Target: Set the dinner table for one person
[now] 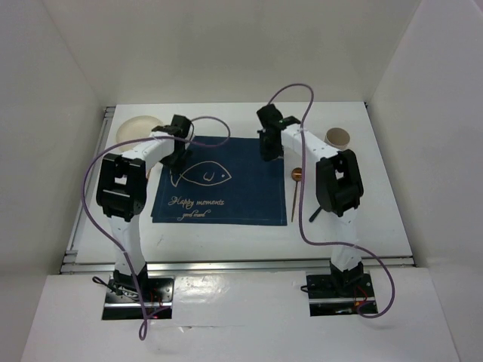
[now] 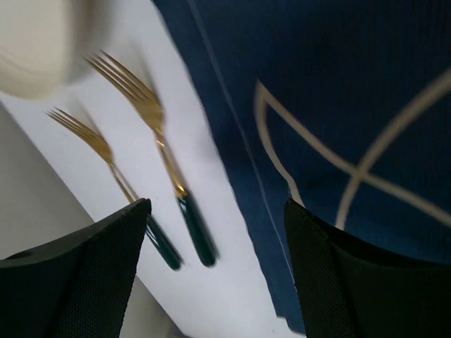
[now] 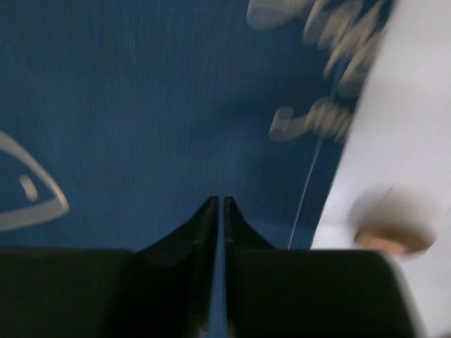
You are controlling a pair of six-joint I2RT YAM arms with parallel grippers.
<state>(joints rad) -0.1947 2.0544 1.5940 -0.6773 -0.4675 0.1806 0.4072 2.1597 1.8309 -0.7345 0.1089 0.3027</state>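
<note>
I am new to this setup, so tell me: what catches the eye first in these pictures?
The dark blue placemat with a fish outline fills the middle of the table. Two golden forks with dark handles lie beside it, under the open left claw.

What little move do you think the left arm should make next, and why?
Probably close the left end effector and shift the placemat with it. Its jaws are open and empty, hovering just above a fork's green handle, which lies on the dinner table.
</note>
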